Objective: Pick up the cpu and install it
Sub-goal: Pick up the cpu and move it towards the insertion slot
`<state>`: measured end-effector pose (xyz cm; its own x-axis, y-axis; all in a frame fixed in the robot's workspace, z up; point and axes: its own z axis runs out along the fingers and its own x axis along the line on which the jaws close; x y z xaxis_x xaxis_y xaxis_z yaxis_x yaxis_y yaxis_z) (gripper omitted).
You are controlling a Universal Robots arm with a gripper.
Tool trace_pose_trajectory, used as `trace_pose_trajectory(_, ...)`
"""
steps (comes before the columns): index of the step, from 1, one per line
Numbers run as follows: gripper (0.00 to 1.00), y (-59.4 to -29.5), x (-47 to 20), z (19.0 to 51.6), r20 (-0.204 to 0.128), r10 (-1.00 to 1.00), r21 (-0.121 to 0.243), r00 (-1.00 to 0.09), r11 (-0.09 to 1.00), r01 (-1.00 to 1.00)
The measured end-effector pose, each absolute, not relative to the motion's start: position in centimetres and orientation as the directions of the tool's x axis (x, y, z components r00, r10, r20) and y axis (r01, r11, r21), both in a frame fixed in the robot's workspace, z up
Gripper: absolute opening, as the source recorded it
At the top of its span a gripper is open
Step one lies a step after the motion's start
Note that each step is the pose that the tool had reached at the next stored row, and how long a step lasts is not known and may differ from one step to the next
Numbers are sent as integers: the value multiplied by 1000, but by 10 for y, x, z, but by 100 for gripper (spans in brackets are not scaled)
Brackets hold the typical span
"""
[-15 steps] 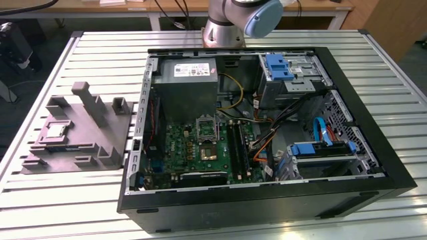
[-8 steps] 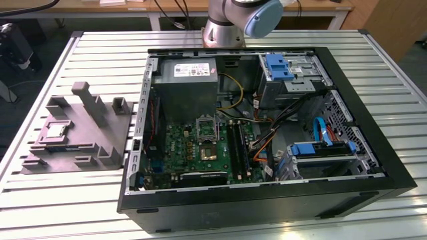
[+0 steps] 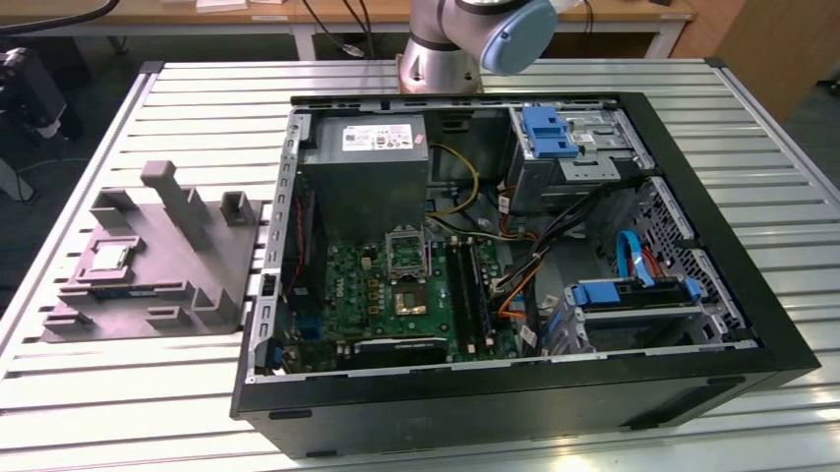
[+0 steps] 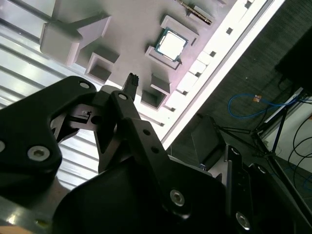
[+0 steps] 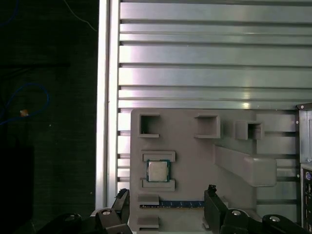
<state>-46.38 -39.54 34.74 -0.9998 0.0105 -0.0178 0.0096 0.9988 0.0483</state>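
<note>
The cpu (image 5: pixel 158 170) is a small silvery square chip lying flat in a recess of the grey fixture tray (image 5: pixel 195 156). The exterior view shows the cpu (image 3: pixel 108 258) on that tray (image 3: pixel 157 265), at the exterior view's left of the open computer case (image 3: pixel 525 393). My gripper (image 5: pixel 165 197) hovers above the tray, open, its two dark fingertips (image 5: pixel 210 194) spread wide with nothing between them. The cpu lies a little beyond the gap between them. In the second wrist view one finger (image 4: pixel 131 82) points toward the cpu (image 4: pixel 171 44). A dark metal-framed socket (image 3: pixel 407 254) sits on the green motherboard.
The tray has raised blocks (image 5: pixel 246 165) and several square pockets (image 5: pixel 148 124). The slatted metal table (image 5: pixel 209 58) ends at an edge close to the tray, with dark floor beyond. Cables, drive bays (image 3: pixel 552 133) and a grey power supply (image 3: pixel 374 167) crowd the case. The arm's base (image 3: pixel 440 59) stands behind it.
</note>
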Motion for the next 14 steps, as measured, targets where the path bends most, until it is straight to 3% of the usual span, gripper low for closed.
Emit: trace_pose_trajectory(14, 71, -395, -464, 344, -18, 11, 48, -1000, 999, 10)
